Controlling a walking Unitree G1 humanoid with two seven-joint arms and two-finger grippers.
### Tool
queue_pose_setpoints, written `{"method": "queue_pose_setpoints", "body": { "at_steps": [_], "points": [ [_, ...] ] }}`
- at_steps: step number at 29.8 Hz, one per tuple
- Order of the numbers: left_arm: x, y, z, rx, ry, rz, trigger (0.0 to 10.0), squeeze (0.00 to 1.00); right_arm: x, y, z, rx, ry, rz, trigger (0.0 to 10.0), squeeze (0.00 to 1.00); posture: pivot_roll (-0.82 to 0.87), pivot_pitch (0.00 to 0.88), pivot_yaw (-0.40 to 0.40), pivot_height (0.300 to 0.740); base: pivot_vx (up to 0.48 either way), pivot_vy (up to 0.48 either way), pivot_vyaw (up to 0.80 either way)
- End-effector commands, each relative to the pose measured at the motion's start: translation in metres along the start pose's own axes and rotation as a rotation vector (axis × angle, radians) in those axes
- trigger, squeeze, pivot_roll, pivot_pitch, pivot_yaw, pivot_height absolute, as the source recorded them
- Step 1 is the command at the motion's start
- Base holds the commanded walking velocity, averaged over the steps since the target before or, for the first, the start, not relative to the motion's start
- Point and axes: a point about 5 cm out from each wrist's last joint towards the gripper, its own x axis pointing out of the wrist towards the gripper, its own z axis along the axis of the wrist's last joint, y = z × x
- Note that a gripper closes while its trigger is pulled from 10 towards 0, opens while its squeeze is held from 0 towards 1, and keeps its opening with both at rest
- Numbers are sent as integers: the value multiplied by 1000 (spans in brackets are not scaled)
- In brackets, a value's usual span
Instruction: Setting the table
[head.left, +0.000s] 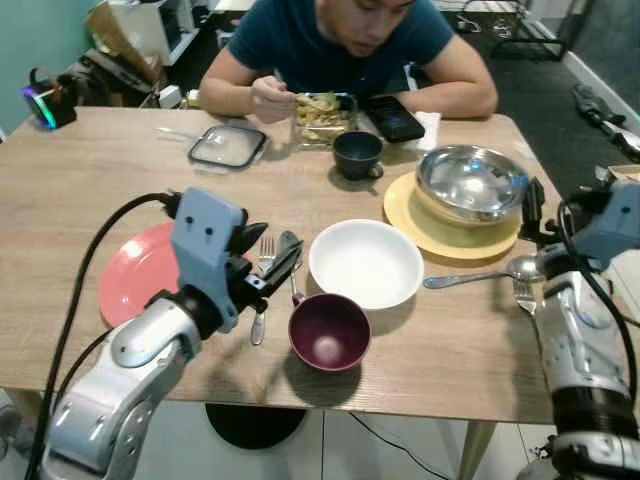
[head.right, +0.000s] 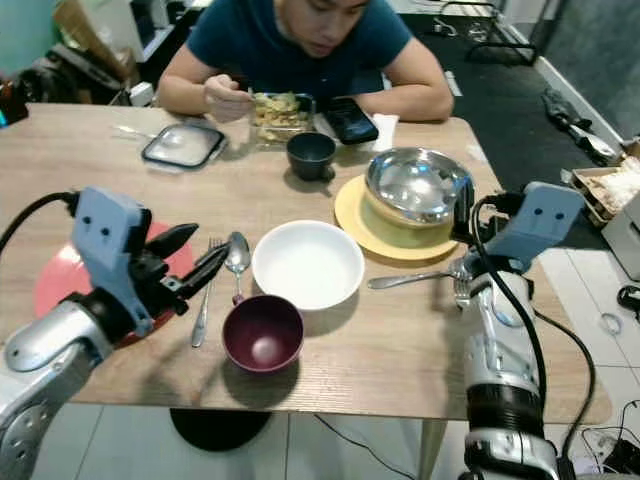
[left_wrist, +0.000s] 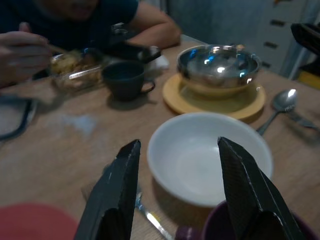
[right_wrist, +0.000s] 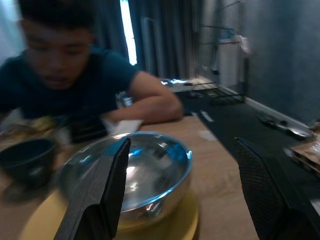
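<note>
Your left tool (head.right: 190, 258) spread wide over fork (head.right: 206, 297); right tool (right_wrist: 180, 195) wide near steel bowl (head.right: 417, 185). White bowl (head.right: 307, 264), maroon bowl (head.right: 263, 334) empty. Fork handle points toward you.

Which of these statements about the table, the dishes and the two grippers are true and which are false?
1. The steel bowl sits on the yellow plate. True.
2. The left gripper is shut on the fork. False: it is open, holding nothing, above the cutlery.
3. The maroon bowl lies on the table's near side, beside the white bowl. True.
4. The pink plate carries the white bowl. False: that bowl stands on the table.
5. The right gripper is open, facing the steel bowl. True.
</note>
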Motion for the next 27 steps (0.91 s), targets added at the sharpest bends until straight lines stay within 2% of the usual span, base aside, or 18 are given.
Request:
{"method": "queue_pose_setpoints", "body": {
  "at_steps": [1, 5, 10, 13, 14, 16, 22, 27],
  "points": [
    [2, 1, -3, 16, 1, -3, 10000, 0, -6, 5, -1, 24, 19, 33, 10000, 0, -45, 0, 115, 740, 0, 0, 0],
    [9, 3, -6, 32, -13, 13, 10000, 0, -31, -3, 0, 36, 31, 74, 10000, 0, -84, 0, 128, 740, 0, 0, 0],
    [14, 6, -13, 28, -19, 69, 10000, 0, -40, 3, 3, 75, 35, 124, 10000, 0, -97, 0, 128, 740, 0, 0, 0],
    [20, 8, -20, 17, -19, 136, 10000, 0, -41, 19, 8, 123, 48, 203, 10000, 0, -103, 0, 122, 740, 0, 0, 0],
    [20, 8, -20, 17, -19, 136, 10000, 0, -41, 19, 8, 123, 48, 203, 10000, 0, -103, 0, 122, 740, 0, 0, 0],
    [25, 9, -26, 7, -25, 188, 10000, 0, -38, 29, 10, 139, 64, 226, 10000, 0, -102, 0, 108, 740, 0, 0, 0],
    [34, 12, -29, 9, -41, 255, 10000, 0, -27, 41, 10, 167, 58, 221, 10000, 0, -102, 0, 96, 740, 0, 0, 0],
    [38, 13, -28, 13, -48, 272, 10000, 0, -26, 43, 9, 170, 70, 223, 10000, 0, -102, 0, 95, 740, 0, 0, 0]
  ]
}}
